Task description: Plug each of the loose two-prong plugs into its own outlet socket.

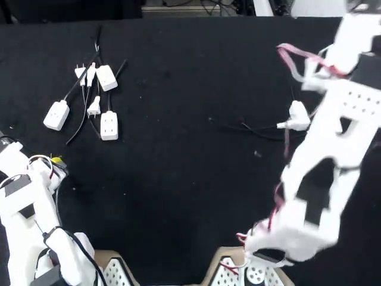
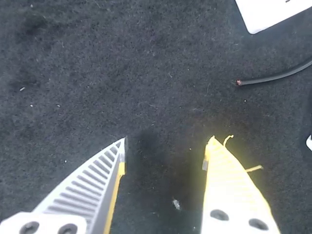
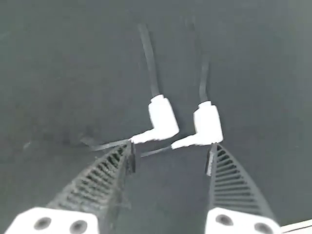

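Observation:
Two white outlet sockets with black cords, each with a plug in its side, lie side by side on the black table, just ahead of my right gripper point(image 3: 170, 148), which is open with nothing in it. In the high view these sockets point(image 1: 297, 115) lie at the right, beside the right arm. Three white outlet sockets point(image 1: 56, 115) point(image 1: 109, 125) point(image 1: 106, 77) and small plugs point(image 1: 93, 107) lie tangled at the upper left. My left gripper point(image 2: 165, 141) is open and empty over bare cloth. A socket's corner point(image 2: 265, 12) and a loose cord end point(image 2: 273, 77) lie beyond it.
The black table cloth point(image 1: 196, 89) has wide bare room in its middle. The left arm point(image 1: 27, 208) stands at the near left and the right arm point(image 1: 327, 161) rises along the right side. Thin black cords point(image 1: 256, 130) trail left of the right-hand sockets.

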Robot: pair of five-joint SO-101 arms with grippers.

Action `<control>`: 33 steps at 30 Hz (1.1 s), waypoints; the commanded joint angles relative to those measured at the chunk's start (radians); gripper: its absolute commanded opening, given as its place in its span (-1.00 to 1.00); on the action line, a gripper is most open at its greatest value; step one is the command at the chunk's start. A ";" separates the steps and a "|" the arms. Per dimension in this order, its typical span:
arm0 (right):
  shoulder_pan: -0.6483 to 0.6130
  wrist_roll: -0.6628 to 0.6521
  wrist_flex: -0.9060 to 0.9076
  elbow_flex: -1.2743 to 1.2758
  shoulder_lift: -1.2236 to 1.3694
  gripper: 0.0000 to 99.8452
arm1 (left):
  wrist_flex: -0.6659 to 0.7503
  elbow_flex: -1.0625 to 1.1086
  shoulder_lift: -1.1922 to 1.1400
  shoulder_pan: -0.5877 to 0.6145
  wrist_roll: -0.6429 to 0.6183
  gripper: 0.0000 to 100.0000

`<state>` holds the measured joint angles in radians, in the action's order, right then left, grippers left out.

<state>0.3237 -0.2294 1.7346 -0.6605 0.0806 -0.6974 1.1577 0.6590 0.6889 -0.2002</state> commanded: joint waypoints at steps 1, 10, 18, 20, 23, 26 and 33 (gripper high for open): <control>-0.140 0.000 -0.046 0.344 -0.234 -0.56 | 0.003 -0.030 0.006 -0.035 -0.011 -0.48; -0.482 0.009 -0.405 1.049 -0.530 -0.56 | 0.003 -0.025 0.008 -0.107 -0.008 -0.48; -0.726 0.204 -0.913 1.603 -0.753 -0.56 | 0.005 -0.021 0.000 -0.163 -0.005 -0.47; -0.755 0.229 -1.030 1.709 -0.777 -0.56 | 0.005 -0.021 0.005 -0.165 -0.003 -0.47; -0.786 0.224 -1.192 1.839 -0.788 -0.56 | 0.005 -0.031 0.006 -0.165 -0.003 -0.47; -0.784 0.224 -1.301 1.919 -0.794 -0.56 | 0.029 -0.077 0.006 -0.166 -0.003 -0.47; -0.784 0.224 -1.310 1.931 -0.794 -0.56 | 0.044 -0.260 -0.003 -0.246 0.117 -0.47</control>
<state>-0.4480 -0.0146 0.4519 1.2666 -0.6805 -0.6636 1.0150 0.6529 0.4956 -0.1573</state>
